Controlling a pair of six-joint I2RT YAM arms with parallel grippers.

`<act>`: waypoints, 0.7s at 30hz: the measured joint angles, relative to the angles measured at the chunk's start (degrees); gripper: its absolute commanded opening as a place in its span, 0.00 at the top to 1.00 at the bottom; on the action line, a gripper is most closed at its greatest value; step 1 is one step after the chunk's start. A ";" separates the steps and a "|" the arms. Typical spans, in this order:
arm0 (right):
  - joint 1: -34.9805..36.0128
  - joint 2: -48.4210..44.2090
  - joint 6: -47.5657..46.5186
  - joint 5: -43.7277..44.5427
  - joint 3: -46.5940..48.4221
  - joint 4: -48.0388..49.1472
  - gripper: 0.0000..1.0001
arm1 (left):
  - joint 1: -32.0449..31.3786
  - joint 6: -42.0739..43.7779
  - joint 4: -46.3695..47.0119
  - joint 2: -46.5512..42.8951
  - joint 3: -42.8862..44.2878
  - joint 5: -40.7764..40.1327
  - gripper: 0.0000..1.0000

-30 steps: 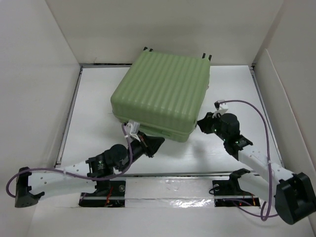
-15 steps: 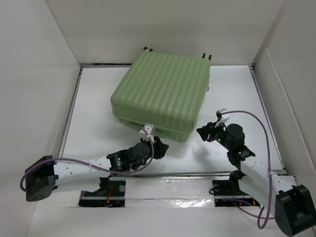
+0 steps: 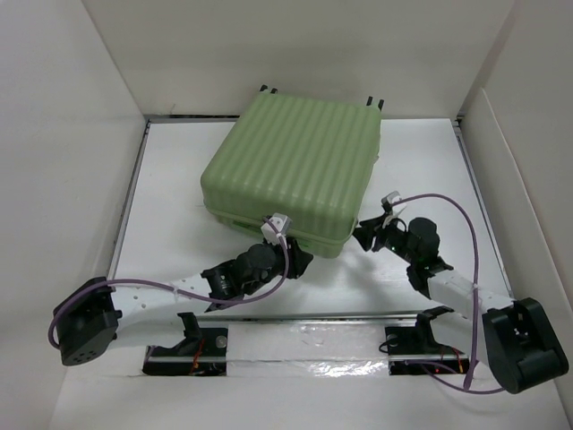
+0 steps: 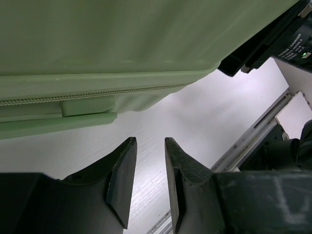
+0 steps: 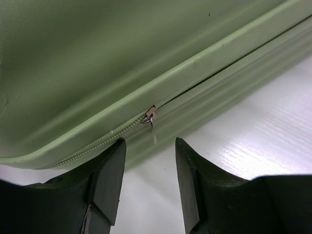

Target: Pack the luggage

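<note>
The luggage (image 3: 295, 170), a pale green ribbed hard-shell suitcase, lies closed and flat on the white table, wheels at the far edge. My left gripper (image 3: 303, 262) is open and empty, just in front of the case's near edge; its view shows the zip seam (image 4: 97, 92) and a green handle block (image 4: 87, 106) above its fingers. My right gripper (image 3: 362, 235) is open and empty by the case's near right corner. In its view a small metal zip pull (image 5: 151, 119) hangs from the seam of the luggage (image 5: 122, 58), just beyond the fingertips.
White walls (image 3: 81, 161) close in the table on the left, back and right. A metal rail (image 3: 313, 315) runs along the near edge by the arm bases. The right arm's purple cable (image 3: 474, 224) loops over the table.
My left gripper has moved right and forward to the case's near edge. My right gripper drew back from the case, then came forward and left to its near right corner.
</note>
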 measured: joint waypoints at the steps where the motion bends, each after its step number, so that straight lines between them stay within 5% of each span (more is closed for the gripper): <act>1: -0.13 0.48 -0.46 -0.26 -0.02 0.85 0.52 | 0.07 0.15 -0.02 0.26 0.09 0.24 0.74; 8: -1.22 5.01 -3.52 -2.10 0.48 5.79 0.57 | 0.48 1.09 -0.07 2.75 0.92 1.44 0.76; 17: -2.29 9.35 -4.66 -6.99 1.68 10.36 0.99 | 1.16 1.75 0.59 5.31 2.34 2.08 0.77; 21: -2.25 9.07 -2.25 -7.30 1.11 11.39 1.00 | 1.20 2.08 1.38 6.32 2.80 2.08 0.77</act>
